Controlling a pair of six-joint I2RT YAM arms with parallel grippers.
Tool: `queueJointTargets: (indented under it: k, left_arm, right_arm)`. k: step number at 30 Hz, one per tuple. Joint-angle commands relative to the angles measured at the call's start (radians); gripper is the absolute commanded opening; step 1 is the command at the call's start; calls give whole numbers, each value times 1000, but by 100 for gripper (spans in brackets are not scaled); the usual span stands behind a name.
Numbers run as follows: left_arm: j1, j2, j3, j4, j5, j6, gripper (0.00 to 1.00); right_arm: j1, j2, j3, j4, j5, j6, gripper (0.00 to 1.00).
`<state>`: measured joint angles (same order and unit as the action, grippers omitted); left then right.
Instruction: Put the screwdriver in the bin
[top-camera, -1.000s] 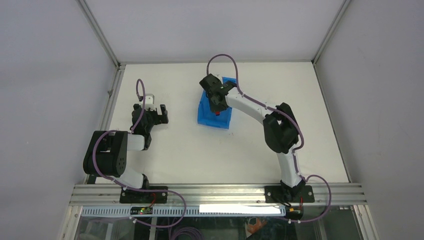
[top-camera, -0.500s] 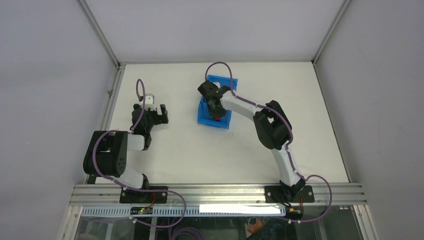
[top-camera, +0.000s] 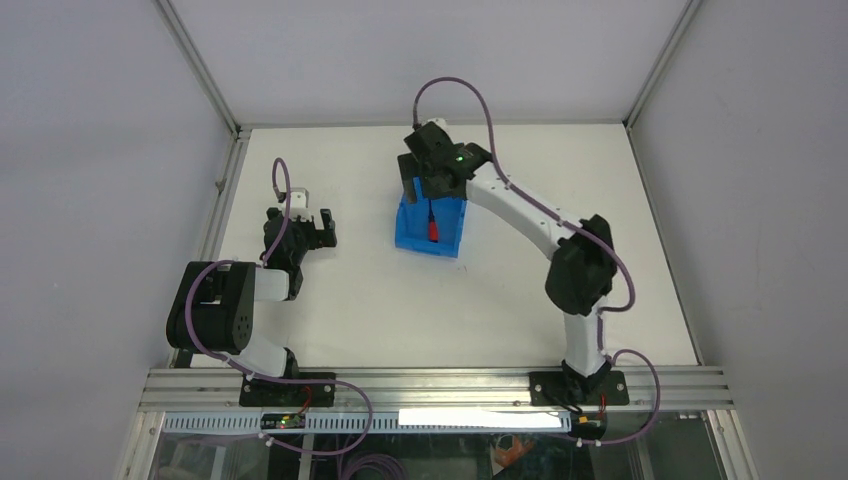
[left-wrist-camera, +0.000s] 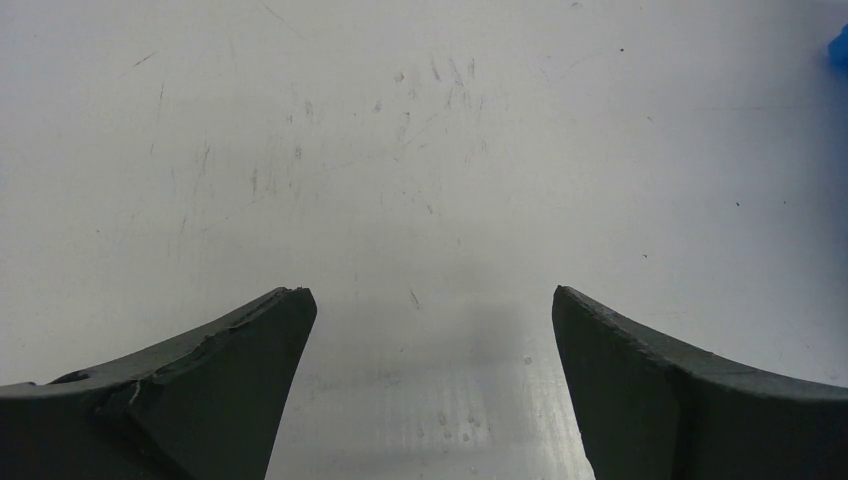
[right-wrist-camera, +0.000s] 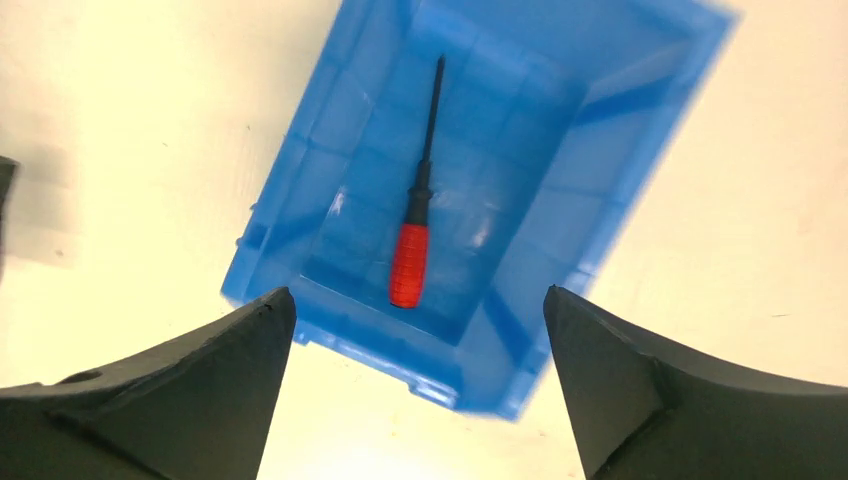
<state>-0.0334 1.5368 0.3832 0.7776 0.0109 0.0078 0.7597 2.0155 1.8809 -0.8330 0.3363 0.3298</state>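
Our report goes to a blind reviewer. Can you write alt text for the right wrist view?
A red-handled screwdriver lies flat inside a blue bin on a pale table, seen from above. The open right end effector frames the bottom corners, holding nothing.

White table — scuffed surface; aluminium rail at near edge.

The bin is smooth blue plastic with a soft gloss; the screwdriver has a red ribbed handle and a matt black shaft. The desk is matt white, scuffed and finely scratched; the fingers of the left claw are dull dark grey, rough and chipped at one edge; the rail at the desk's near edge is grooved bare metal.
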Motion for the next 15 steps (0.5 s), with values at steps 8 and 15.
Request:
queueJointTargets:
  k: [8,15]
  left_arm:
    - [-8,-29,-1,28,19,-17,99]
    - [-8,-30,-1,28,19,-17,99]
  right_arm:
    - [-316,-445,-232,-19,-15,-146,99]
    - [-565,-564,-386,-26,78,-166,100]
